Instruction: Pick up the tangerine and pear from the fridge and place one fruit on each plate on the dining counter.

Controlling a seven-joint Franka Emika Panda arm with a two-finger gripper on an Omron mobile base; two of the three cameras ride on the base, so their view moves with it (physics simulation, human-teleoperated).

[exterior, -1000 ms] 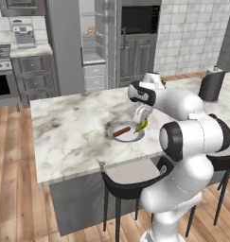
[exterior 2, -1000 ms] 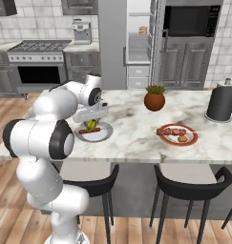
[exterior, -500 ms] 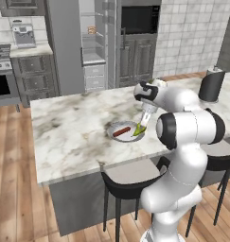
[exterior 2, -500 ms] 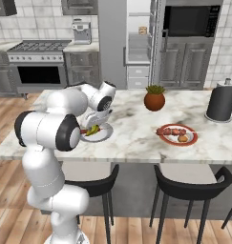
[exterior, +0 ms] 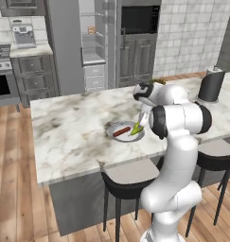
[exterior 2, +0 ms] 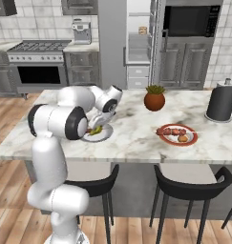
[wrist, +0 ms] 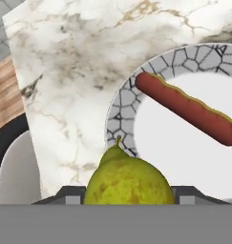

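My gripper (exterior: 137, 126) (exterior 2: 96, 129) (wrist: 129, 190) is shut on the yellow-green pear (exterior: 136, 129) (exterior 2: 94, 130) (wrist: 129, 178). It holds the fruit low over the near rim of the pale grey plate (exterior: 127, 138) (exterior 2: 107, 135) (wrist: 123, 110) on the dining counter (exterior: 69, 132) (exterior 2: 131, 143). I cannot tell whether the pear touches the plate. A red sausage (exterior: 120, 131) (wrist: 184, 108) lies across that plate. Farther right, the reddish-rimmed plate (exterior 2: 190, 141) carries the small orange tangerine (exterior 2: 183, 138) beside other food. The fridge (exterior: 93, 52) (exterior 2: 137, 43) stands open behind the counter.
A round pot with green leaves (exterior 2: 154, 99) and a dark cylinder (exterior: 211, 86) (exterior 2: 221, 102) stand on the counter to the right. Black stools (exterior: 130, 177) (exterior 2: 189, 177) line the near side. A stove (exterior 2: 38, 71) and a built-in oven (exterior 2: 189, 21) flank the fridge.
The hand has come down a little with the pear, closer to the grey plate. The arm's elbow has moved up and towards it. The grip has stayed the same.
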